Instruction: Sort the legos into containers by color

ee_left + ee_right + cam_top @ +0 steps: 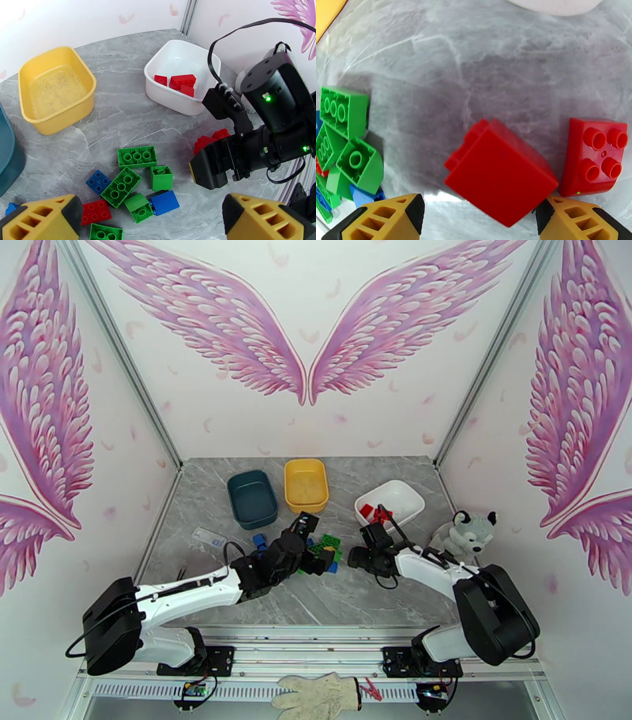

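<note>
Three containers stand at the back: a dark teal tub [253, 498], a yellow tub [306, 484] [55, 89], and a white tub [389, 504] [177, 77] holding red legos [179, 82]. A pile of green, blue and red legos [324, 548] [130, 181] lies mid-table. My left gripper [310, 538] [154, 221] hangs wide open over that pile, holding nothing. My right gripper [355, 557] [478, 221] is low over two red legos. One tilted red brick [499, 177] sits between its open fingers, against the right fingertip and apart from the left. A second red brick [594, 158] lies studs-up beside it.
A grey plush husky [466, 534] sits at the right table edge near the right arm. A small clear plastic piece [209, 537] lies at the left. A work glove [320, 696] rests on the front rail. Walls close in the table on three sides.
</note>
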